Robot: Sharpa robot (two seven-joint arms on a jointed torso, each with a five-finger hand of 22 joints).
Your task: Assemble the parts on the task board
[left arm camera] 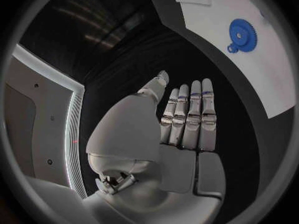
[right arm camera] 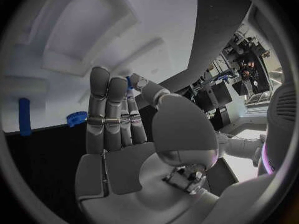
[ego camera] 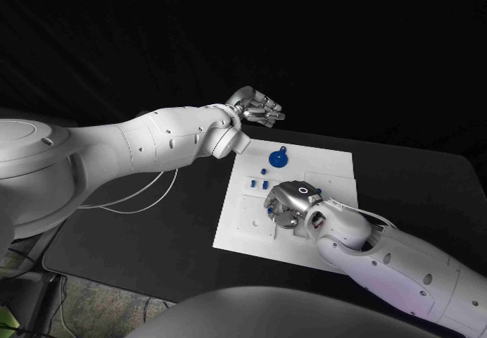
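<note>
The task board (ego camera: 330, 169) lies flat in the middle of the black table (ego camera: 152, 218), a white plate with shallow recesses moulded into its face. Toward its far end sits a blue gear (ego camera: 279, 160) with a small round tab beside it; the left wrist view catches the same gear (left arm camera: 242, 33) lying flat on the white surface. Nearer the middle of the board, three small blue pegs (ego camera: 260, 184) stand close together in a triangle.

Just beside those pegs, the right hand (ego camera: 291, 203) is down over the board's centre. In the right wrist view its fingers (right arm camera: 107, 112) are stretched out side by side toward the board, and a thin blue part (right arm camera: 129, 84) shows between the fingertips and the thumb — whether it is truly pinched there cannot be told. That view also shows a blue peg (right arm camera: 24, 116) and the toothed edge of a small blue gear (right arm camera: 76, 117) past the fingers.

The left hand (ego camera: 257, 107) hovers above the table beyond the board's far edge, well apart from the parts. Its fingers (left arm camera: 193, 117) are straight and close together (thumb set a little aside) — it holds nothing.
</note>
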